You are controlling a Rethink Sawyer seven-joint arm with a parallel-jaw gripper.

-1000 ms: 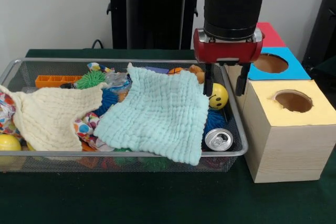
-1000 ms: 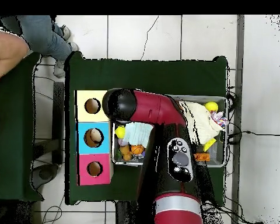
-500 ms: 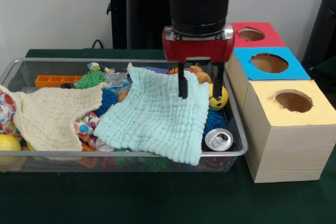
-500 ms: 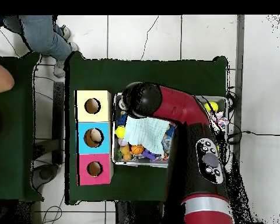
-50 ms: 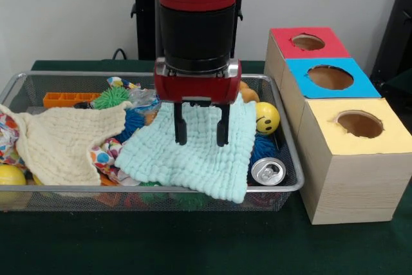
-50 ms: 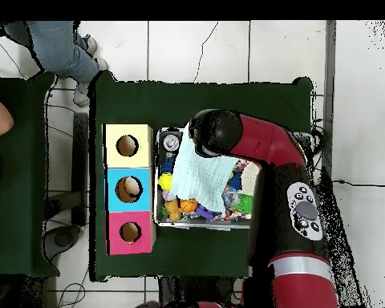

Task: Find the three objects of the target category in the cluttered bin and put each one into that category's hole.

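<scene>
Shifted from beside the boxes to over the bin's middle, now above the mint cloth [image 5: 193, 149].
Gripper [image 5: 199, 133]: fingers parted moderately, empty, tips hovering a few centimetres above the cloth. Likely next: lift it to uncover hidden items. Target category unclear; smiley ball [image 5: 268, 118] and can [image 5: 267, 171] exposed in wire bin [image 5: 38, 76]; yellow-topped box [image 5: 358, 159] nearby.

The arm [image 5: 196, 24] is sweeping across the bin [image 5: 283, 188], away from the boxes' end toward its middle. The claw [image 5: 200, 138], a second ago at the bin's end rim beside the smiley ball [image 5: 268, 118], is now hanging open over the middle of the mint cloth [image 5: 193, 152]. The ball and the red box [image 5: 308, 43] are showing in full again.
</scene>
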